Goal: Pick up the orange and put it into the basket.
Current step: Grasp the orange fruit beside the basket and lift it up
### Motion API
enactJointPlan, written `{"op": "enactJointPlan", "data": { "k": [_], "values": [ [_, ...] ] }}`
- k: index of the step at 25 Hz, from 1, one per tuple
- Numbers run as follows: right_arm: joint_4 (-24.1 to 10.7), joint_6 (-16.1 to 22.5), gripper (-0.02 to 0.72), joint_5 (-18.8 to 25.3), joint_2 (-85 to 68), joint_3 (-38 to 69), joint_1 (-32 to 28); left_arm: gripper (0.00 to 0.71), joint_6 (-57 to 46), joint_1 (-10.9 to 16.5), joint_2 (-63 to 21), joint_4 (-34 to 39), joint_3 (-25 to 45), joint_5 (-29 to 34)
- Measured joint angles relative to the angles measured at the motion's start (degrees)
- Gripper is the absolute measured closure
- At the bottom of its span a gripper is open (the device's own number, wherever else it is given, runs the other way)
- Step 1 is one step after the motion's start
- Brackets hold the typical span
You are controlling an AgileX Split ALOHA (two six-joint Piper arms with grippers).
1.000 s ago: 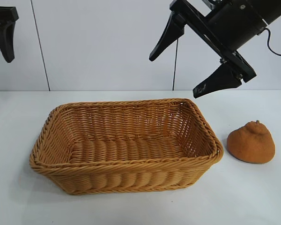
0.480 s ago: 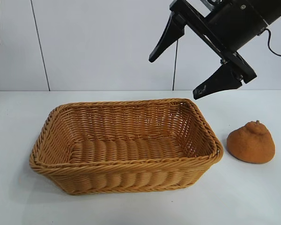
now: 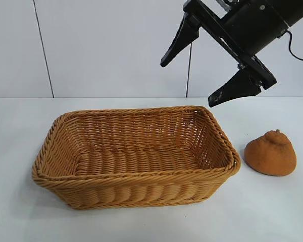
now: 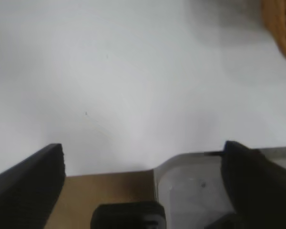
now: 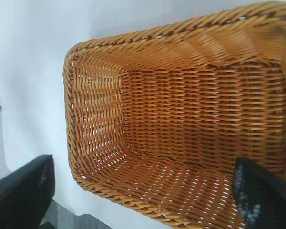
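One orange [image 3: 270, 154] sits on the white table [image 3: 272, 212], just beside the basket [image 3: 134, 155], not in it. Up above, the right gripper [image 3: 189, 80] hangs wide open, holding nothing. Off by the table's edge, the left gripper [image 4: 143, 167] is wide open too, with nothing in it.

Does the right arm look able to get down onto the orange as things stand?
Probably yes: the right gripper hangs open above the basket, nothing covers the orange beside it.

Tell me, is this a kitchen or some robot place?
Probably a robot test lab, not a kitchen: a bare white table, plain white wall panels, and a black right gripper hanging open above a basket beside an orange.
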Motion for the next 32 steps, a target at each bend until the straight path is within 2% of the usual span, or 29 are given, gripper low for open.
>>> {"op": "enactJointPlan", "data": {
  "k": [3, 6, 9, 15, 17, 21, 28, 32],
  "values": [
    [-1.9, 0.0, 0.01, 1.72, 0.0, -2.24, 0.0, 0.074, -0.05, 0.0, -8.93, 0.0, 7.16, -2.64],
    [-6.01, 0.26, 0.01, 3.77, 0.0, -5.34, 0.0, 0.074, -0.16, 0.0, -17.22, 0.02, 12.59, -4.77],
    [-11.79, 2.1, 0.01, 6.14, 0.0, -8.31, 0.0, 0.074, -0.16, 0.0, -24.9, 0.06, 15.98, -6.36],
    [-25.56, 7.81, 0.01, 10.31, 0.0, -12.78, -0.11, 0.074, -0.16, 0.0, -35.92, 0.08, 16.21, -7.31],
    [-28.23, 8.98, 0.01, 11.22, 0.0, -13.16, -0.73, 0.074, -0.16, 0.0, -39.21, -0.03, 16.44, -7.38],
    [-31.18, 9.63, 0.01, 13.15, 0.0, -13.16, -3.67, 0.074, -0.16, 0.0, -46.09, -0.05, 16.44, -7.51],
    [-31.93, 9.68, 0.01, 13.57, 0.0, -13.16, -11.2, 0.074, -0.16, 0.0, -59.17, 0.21, 16.53, -7.51],
    [-32.65, 9.74, 0.01, 13.78, 0.0, -13.16, -13.44, 0.074, -0.16, 0.0, -60.14, 1.03, 16.65, -7.44]
  ]
}}
